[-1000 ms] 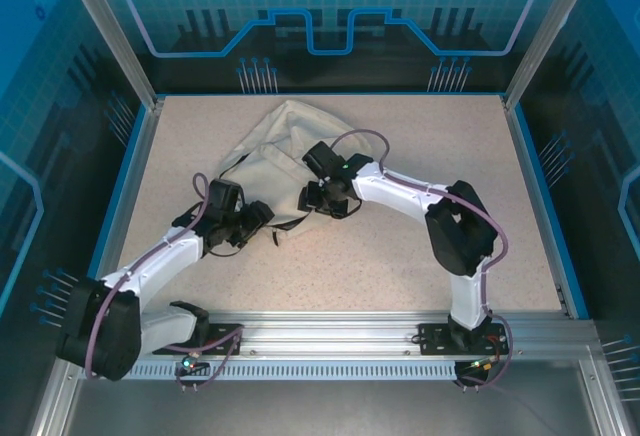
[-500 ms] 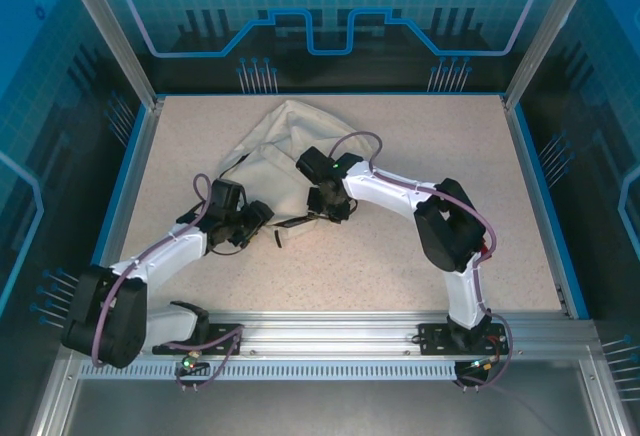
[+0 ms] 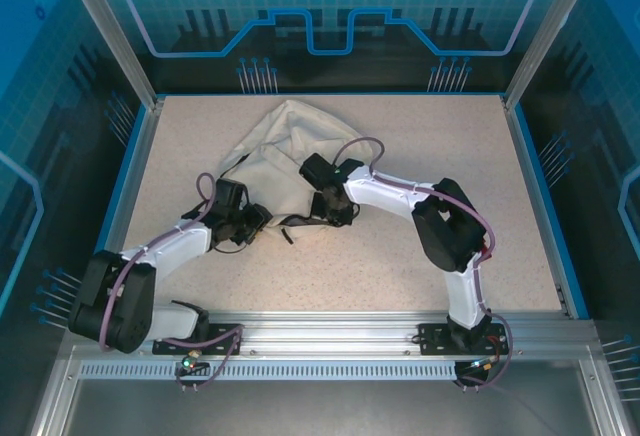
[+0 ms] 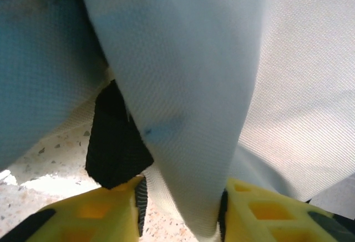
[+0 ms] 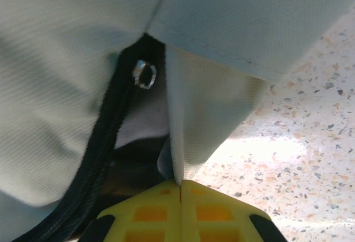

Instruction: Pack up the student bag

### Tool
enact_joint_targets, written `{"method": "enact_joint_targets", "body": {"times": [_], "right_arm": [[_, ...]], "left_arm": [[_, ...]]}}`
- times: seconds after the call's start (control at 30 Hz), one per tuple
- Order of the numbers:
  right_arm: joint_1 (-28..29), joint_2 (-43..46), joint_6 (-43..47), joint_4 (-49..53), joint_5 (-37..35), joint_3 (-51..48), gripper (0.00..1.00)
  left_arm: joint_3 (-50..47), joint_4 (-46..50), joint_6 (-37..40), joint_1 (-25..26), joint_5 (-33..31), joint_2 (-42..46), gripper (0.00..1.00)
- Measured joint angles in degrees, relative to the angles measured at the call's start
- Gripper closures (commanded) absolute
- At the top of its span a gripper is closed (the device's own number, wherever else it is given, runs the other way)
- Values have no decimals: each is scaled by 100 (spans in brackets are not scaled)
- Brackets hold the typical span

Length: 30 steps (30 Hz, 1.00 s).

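The student bag [image 3: 272,146], a cream-white fabric backpack, lies crumpled on the speckled tabletop [image 3: 420,126], left of centre and toward the far side, with both arms reaching in to its near edge. Its outline and place match those of a second ago.

The right gripper [image 3: 333,212] is at the bag's near right corner. In the right wrist view its yellow jaws are closed tight against each other, pinching a pointed fold of the cream cloth [image 5: 188,131] at the seam where they meet [image 5: 180,189]. A dark zip [image 5: 111,136] runs down just left of the fold, with a small metal ring [image 5: 144,74] at its upper end.

The left gripper [image 3: 256,224] sits at the near left corner of the bag. In the left wrist view its jaws stand part-open [image 4: 182,211] astride a hanging fold of cloth [image 4: 183,97]. The right-hand pad touches the fabric, while a sliver of tabletop shows beside the other pad. A dark strap [image 4: 113,142] hangs just behind the fold, low on the left.

Compared with a second ago, the left arm [image 3: 165,248] has drawn its big lower joint up and away from the base rail. The right arm [image 3: 395,194] has shifted its elbow [image 3: 445,231] leftward and its wrist slightly toward the near edge. Both grippers are at almost the same spots on the bag.
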<state>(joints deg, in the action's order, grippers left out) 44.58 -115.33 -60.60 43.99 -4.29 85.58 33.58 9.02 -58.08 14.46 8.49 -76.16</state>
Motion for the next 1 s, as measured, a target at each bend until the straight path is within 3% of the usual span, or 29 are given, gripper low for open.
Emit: {"method": "enact_joint_targets", "body": {"times": [0.4,0.6,0.8,0.87,1.0], "right_arm": [[-190,448,367,-1110,216,-1043,100],[-190,730,839,-1764,238,-1580,100],[-184,1259,1578,-1716,254,-1731,57],[-133,1526,1886,-1506,116,-1683,50],[240,1829,2430,-1132,-216,-1377,49]], "left_arm": [[-74,-483,-13,0,146,-326,70],[-107,-664,-37,0,175,-396,80],[-116,-721,-37,0,188,-415,81],[-116,-723,-35,0,188,-415,81],[-118,-723,-33,0,188,-415,82]]}}
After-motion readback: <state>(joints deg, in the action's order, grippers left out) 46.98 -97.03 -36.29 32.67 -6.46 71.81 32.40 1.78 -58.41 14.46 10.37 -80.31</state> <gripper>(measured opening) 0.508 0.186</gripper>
